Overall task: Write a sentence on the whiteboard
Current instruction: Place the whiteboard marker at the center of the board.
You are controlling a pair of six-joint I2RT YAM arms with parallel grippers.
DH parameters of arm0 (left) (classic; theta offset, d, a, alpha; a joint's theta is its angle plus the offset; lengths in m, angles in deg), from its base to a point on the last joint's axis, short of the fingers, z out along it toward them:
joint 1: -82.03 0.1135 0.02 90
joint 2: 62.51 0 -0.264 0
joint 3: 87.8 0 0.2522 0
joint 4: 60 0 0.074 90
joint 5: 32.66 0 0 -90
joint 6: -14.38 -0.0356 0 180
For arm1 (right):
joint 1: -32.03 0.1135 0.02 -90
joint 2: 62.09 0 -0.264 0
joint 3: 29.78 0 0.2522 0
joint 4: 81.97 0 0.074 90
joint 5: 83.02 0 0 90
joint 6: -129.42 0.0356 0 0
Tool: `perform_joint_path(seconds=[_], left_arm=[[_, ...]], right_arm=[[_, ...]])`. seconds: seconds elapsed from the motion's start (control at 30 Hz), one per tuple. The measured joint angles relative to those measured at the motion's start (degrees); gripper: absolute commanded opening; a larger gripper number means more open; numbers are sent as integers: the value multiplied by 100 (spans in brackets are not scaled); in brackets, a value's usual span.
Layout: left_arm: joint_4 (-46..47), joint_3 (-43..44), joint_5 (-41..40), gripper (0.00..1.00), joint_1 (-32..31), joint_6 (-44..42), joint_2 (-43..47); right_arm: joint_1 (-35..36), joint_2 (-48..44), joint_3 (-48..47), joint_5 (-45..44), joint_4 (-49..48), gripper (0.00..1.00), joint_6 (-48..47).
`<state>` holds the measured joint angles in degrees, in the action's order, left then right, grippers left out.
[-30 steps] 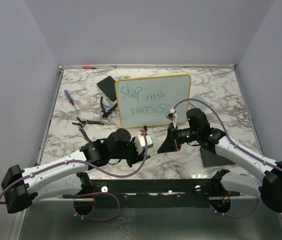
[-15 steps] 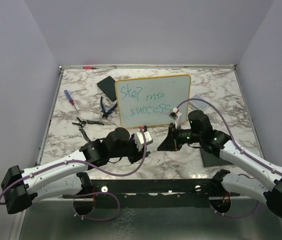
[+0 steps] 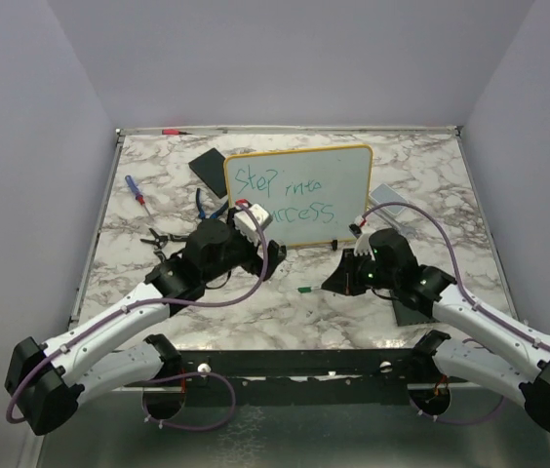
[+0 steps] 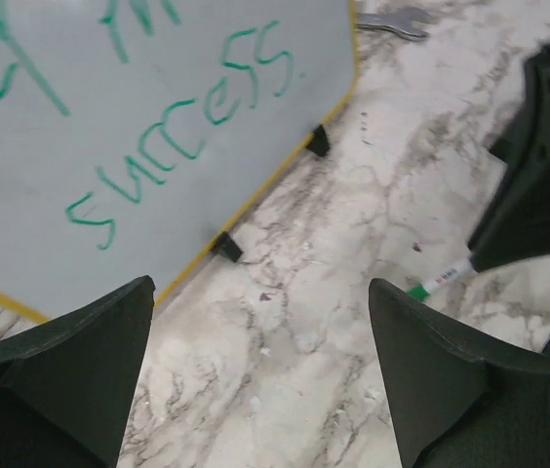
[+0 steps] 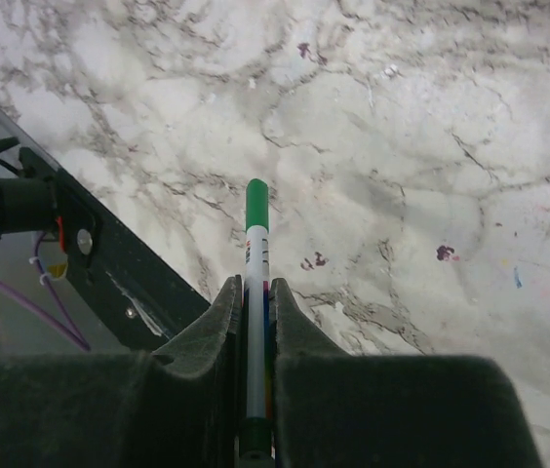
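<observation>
Left pincer (image 4: 260, 322) newly sprung wide before the whiteboard (image 4: 285, 127), right pincer (image 5: 253, 292) clamping the capped marker (image 5: 255, 239): sentence (image 4: 197, 127) judged complete.

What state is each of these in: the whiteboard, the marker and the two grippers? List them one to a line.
whiteboard: standing on its feet, written on in green
marker: green cap on, held
left gripper: open, empty
right gripper: shut on the marker
</observation>
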<state>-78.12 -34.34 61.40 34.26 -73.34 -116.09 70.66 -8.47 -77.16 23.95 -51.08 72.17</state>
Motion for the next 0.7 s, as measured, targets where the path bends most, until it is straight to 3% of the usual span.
perform_joint_path(seconds=[0.2,0.33,0.47,0.7], left_arm=[[20,28,-175,95,1233,466,-35],[37,28,-299,96,2004,741,24],[31,28,-649,96,2503,833,114],[-96,28,-1014,99,2708,890,205]], right_arm=[[0,229,509,37,-474,7,208],[0,501,619,48,-796,18,271],[0,774,651,22,-981,33,308],[0,951,660,-260,-1040,66,337]])
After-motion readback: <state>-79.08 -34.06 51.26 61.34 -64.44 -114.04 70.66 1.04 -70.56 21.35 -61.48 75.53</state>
